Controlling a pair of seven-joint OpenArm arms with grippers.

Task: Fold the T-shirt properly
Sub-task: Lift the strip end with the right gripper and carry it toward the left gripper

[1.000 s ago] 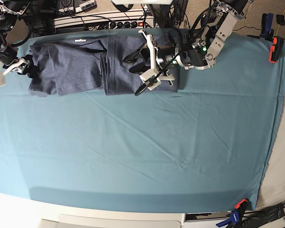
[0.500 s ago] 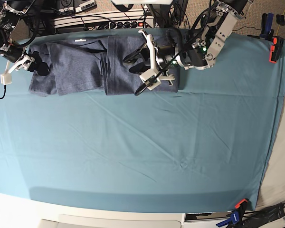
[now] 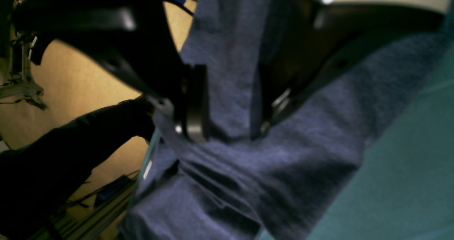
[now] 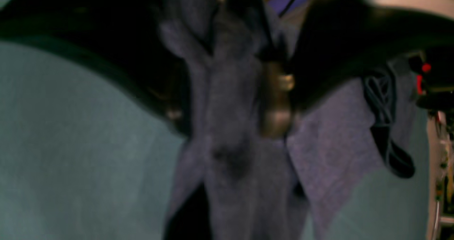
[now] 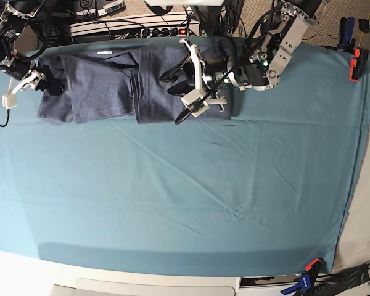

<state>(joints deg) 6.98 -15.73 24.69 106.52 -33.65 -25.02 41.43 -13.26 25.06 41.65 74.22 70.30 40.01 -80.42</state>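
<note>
The dark blue-grey T-shirt (image 5: 105, 83) lies partly folded along the far edge of the table, plain side up. My left gripper (image 5: 176, 83) is held over its right part, and the jaws stand open astride a ridge of cloth (image 3: 283, 169). In the left wrist view the left gripper (image 3: 232, 108) has fabric running up between its fingers. My right gripper (image 5: 44, 83) is at the shirt's left end. In the blurred right wrist view the right gripper (image 4: 227, 115) is closing on a bunched fold of the T-shirt (image 4: 330, 144).
A teal table cloth (image 5: 172, 197) covers the table. A power strip and cables (image 5: 135, 28) run behind the far edge. Clamps hold the cloth at the right edge (image 5: 356, 65) and at the near right corner (image 5: 308, 271).
My right gripper has moved slightly at the shirt's left end and its jaws are closing on the cloth. The left arm has stayed where it was.
</note>
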